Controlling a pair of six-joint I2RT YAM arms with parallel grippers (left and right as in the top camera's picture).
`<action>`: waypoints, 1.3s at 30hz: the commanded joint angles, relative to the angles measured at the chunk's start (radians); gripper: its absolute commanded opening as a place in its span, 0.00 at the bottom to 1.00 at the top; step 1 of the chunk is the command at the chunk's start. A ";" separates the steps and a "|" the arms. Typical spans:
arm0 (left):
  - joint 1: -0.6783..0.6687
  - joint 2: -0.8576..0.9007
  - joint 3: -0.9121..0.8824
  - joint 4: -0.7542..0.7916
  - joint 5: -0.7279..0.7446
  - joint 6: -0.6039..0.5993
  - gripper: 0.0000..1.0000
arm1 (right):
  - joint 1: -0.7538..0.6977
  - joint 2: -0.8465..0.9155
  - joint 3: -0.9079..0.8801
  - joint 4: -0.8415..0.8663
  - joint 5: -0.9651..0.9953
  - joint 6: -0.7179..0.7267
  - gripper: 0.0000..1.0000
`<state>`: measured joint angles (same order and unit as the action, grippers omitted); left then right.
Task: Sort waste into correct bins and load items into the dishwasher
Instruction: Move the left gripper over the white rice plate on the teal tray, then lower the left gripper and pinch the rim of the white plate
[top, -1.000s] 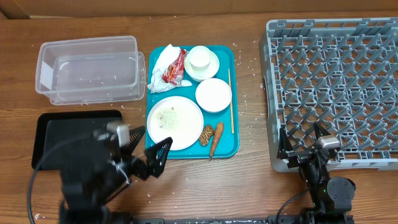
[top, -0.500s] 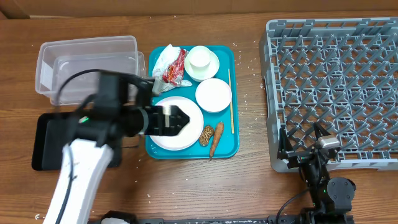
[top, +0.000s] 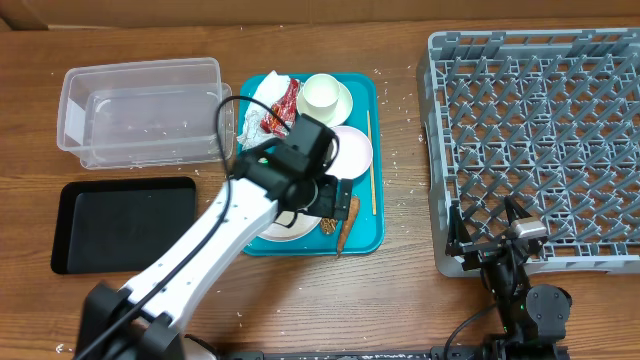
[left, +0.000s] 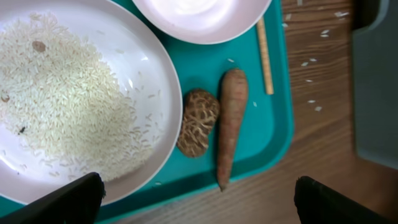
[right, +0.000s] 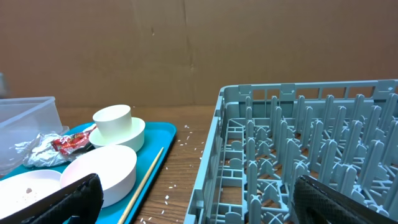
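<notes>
My left gripper (top: 335, 200) (left: 199, 205) is open and hovers over the front right of the teal tray (top: 362, 235), above the brown food piece (left: 198, 121) and the orange carrot stick (left: 231, 124). The white plate (left: 62, 93) holds loose rice. A white bowl (top: 352, 150), a cup (top: 322, 93) standing in a second bowl, the napkin (top: 262, 100), the wrapper (top: 283, 112) and the wooden stick (top: 372, 175) also lie on the tray. My right gripper (top: 487, 228) (right: 199, 202) is open and empty at the grey rack's (top: 540, 130) front left corner.
The clear tub (top: 140, 115) stands left of the tray, with the black tray (top: 120, 225) in front of it. Rice grains are scattered on the wood between the teal tray and the rack (right: 298, 143).
My left arm has swung from the table's front left, across the black tray, to over the teal tray's front right. The right arm has not moved.
</notes>
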<state>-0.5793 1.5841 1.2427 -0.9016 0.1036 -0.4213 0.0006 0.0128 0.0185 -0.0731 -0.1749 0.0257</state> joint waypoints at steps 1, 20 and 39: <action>-0.027 0.072 0.022 0.031 -0.147 -0.045 1.00 | -0.003 -0.010 -0.010 0.004 0.010 0.003 1.00; -0.077 0.254 0.023 0.207 -0.344 -0.058 1.00 | -0.003 -0.010 -0.010 0.004 0.010 0.003 1.00; -0.074 0.260 0.022 0.146 -0.320 -0.080 1.00 | -0.003 -0.010 -0.010 0.004 0.010 0.003 1.00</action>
<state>-0.6533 1.8332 1.2446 -0.7387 -0.2138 -0.4992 0.0006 0.0128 0.0185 -0.0727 -0.1749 0.0261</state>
